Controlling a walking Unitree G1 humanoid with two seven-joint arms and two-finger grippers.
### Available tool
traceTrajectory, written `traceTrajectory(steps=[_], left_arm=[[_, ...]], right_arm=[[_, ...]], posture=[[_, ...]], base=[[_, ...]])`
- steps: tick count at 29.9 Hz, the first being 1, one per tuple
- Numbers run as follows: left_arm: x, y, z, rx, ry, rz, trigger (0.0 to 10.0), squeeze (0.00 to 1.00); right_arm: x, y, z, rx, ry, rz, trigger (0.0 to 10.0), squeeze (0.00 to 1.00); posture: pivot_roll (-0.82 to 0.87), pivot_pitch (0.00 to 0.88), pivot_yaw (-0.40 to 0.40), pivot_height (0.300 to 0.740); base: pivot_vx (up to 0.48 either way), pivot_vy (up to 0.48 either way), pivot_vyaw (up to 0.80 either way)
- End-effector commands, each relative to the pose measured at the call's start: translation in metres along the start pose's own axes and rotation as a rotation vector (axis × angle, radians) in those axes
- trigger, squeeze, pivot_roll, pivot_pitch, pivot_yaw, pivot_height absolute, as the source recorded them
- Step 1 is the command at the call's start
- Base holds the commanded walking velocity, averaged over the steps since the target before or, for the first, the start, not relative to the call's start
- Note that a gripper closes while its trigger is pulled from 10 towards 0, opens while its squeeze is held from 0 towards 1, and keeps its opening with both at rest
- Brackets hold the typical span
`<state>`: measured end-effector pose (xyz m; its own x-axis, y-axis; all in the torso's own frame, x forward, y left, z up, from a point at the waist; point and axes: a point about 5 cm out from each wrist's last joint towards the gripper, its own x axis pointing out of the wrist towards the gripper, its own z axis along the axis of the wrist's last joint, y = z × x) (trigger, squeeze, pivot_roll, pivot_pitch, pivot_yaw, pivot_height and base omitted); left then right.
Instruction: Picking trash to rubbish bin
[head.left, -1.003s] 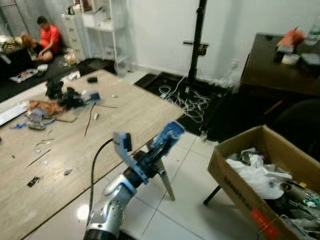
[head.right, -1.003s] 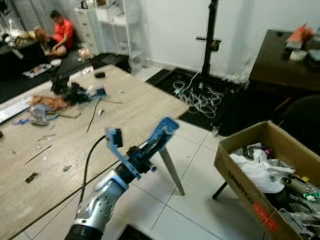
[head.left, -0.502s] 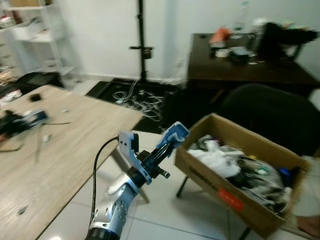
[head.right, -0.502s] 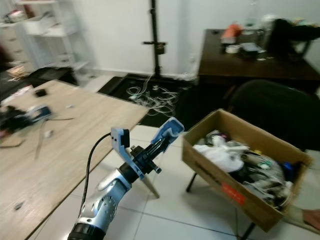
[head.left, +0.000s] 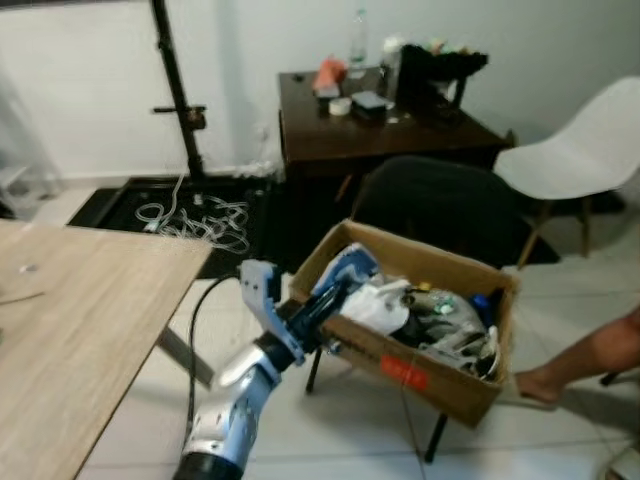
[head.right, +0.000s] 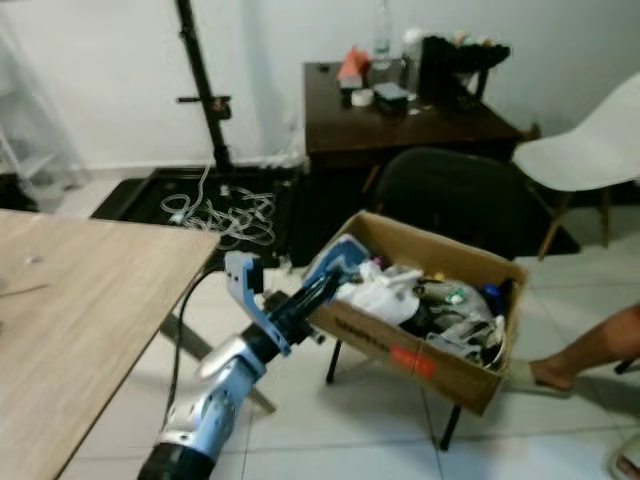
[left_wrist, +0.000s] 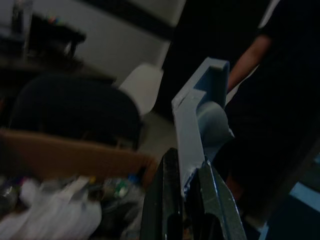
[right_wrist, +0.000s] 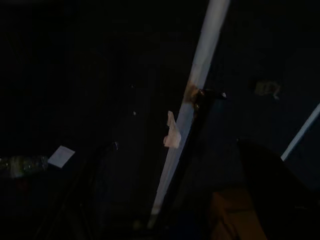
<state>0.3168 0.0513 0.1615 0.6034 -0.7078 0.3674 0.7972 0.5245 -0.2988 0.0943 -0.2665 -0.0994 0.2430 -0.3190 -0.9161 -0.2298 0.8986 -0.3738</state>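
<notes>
My left gripper is shut on a blue plastic piece, held up in front of me. The piece's top reaches over the near left rim of an open cardboard box that holds white bags and mixed rubbish. In the left wrist view the two black fingers pinch the base of the blue plastic piece, with the box's contents below. The right wrist view is very dark, and the right arm hangs idle.
A wooden table stands at my left. Behind the box are a black chair, a dark desk with bottles and clutter, and a white chair. A person's bare leg is at the right. Cables lie by a black stand.
The camera has swung right, so the table slid off to the left and the box came to the middle. My left gripper, still holding the blue piece, now stands at the box's rim.
</notes>
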Motion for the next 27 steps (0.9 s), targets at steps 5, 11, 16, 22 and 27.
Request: traceTrajectory(steps=[5, 11, 16, 22, 27], left_arm=[[-0.0035, 0.0025, -0.0037, 0.011, 0.016, 0.02, 10.0, 0.0], [-0.0032, 0.0039, -0.0041, 0.025, 0.019, 0.03, 10.0, 0.0], [-0.0029, 0.0046, -0.0061, 0.043, 0.037, 0.028, 10.0, 0.0], [-0.0035, 0.005, -0.0077, 0.045, 0.048, 0.022, 10.0, 0.0], [-0.003, 0.0043, -0.0074, 0.046, 0.046, 0.014, 10.0, 0.0]], right_arm=[[-0.0006, 0.0108, -0.0058, 0.009, 0.013, 0.025, 10.0, 0.0], [-0.0006, 0.0121, -0.0061, 0.01, 0.015, 0.027, 10.0, 0.0], [-0.0007, 0.0124, -0.0049, 0.019, -0.001, 0.025, 10.0, 0.0], [-0.0006, 0.0121, -0.0041, 0.012, -0.004, 0.024, 10.0, 0.0], [-0.0006, 0.0112, -0.0038, 0.009, -0.005, 0.022, 10.0, 0.0]], posture=[[-0.23, 0.094, 0.088, 0.74], [-0.24, 0.097, 0.089, 0.74], [-0.24, 0.095, 0.088, 0.74], [-0.24, 0.09, 0.087, 0.74], [-0.24, 0.088, 0.087, 0.74]], base=[[0.0, 0.0, -0.79], [0.0, 0.0, -0.79], [0.0, 0.0, -0.47], [0.153, 0.0, 0.0], [0.358, 0.0, 0.0]])
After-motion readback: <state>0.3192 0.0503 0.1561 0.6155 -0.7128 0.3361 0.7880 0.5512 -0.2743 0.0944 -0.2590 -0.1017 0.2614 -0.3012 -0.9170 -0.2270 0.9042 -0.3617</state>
